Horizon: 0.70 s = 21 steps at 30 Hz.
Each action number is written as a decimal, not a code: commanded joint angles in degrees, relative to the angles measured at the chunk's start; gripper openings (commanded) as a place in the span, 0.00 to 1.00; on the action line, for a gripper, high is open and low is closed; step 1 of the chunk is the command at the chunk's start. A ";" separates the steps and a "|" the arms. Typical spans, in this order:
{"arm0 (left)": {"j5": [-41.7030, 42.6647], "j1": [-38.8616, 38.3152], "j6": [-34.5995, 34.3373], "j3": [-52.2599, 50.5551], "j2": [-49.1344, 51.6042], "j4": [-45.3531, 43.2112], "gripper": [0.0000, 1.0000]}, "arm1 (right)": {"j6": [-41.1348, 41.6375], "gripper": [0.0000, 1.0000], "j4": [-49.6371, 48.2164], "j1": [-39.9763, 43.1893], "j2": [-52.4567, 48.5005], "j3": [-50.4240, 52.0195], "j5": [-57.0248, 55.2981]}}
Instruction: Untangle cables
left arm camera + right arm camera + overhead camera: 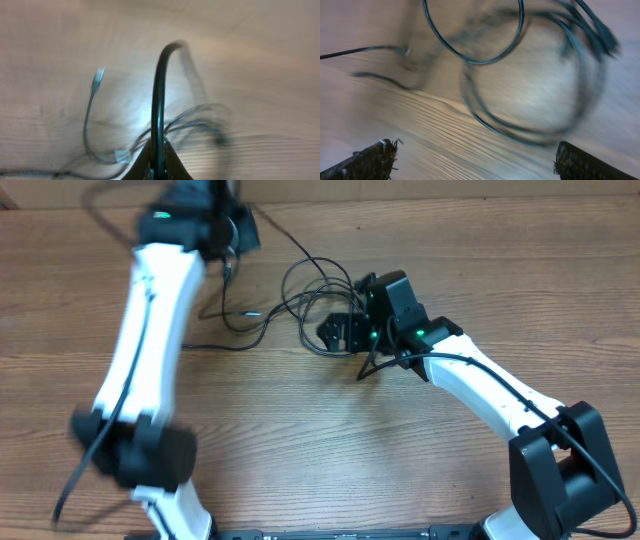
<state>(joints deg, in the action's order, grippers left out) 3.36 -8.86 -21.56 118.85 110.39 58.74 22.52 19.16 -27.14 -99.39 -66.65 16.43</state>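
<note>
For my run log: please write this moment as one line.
left jaws: shut on one cable | right jaws: open, at loose cable loops | untangling: not finished

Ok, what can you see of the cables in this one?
The cables are thin, black, rubbery-looking cords lying tangled in loose overlapping loops on the wooden table. One silver plug tip rests flat on the wood. One strand rises in an arch out of the left gripper, which looks shut on it. The right gripper hangs open over the loops, not touching them as far as its blurred wrist view shows.
</note>
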 commanded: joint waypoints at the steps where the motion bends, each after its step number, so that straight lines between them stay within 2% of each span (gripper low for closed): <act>1: 8.72 -0.15 3.80 7.58 -11.80 2.45 0.04 | 0.22 1.00 -6.36 -0.09 -0.04 -1.01 12.39; 7: 10.71 -0.15 3.80 7.87 -19.85 2.56 0.04 | -0.50 1.00 -15.06 -0.09 0.07 -2.64 18.47; 11: 10.88 -0.15 3.69 7.87 -22.49 2.75 0.04 | -8.57 1.00 -15.93 -0.04 0.48 -5.95 18.10; 15: 14.32 -0.15 3.56 7.89 -22.93 2.67 0.04 | -11.56 1.00 -16.79 -0.07 0.48 -7.41 14.97; 19: 17.40 -0.15 3.56 7.89 -22.93 2.25 0.04 | -17.22 1.00 -21.79 -1.01 0.48 -7.48 14.27; 21: 17.70 -0.15 3.56 7.89 -22.93 2.21 0.04 | -18.16 1.00 -25.11 -1.66 0.48 -7.48 6.19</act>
<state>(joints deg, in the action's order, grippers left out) 18.02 -8.91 -19.07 126.85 87.99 61.49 8.97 -3.29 -27.62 -99.39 -72.62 30.48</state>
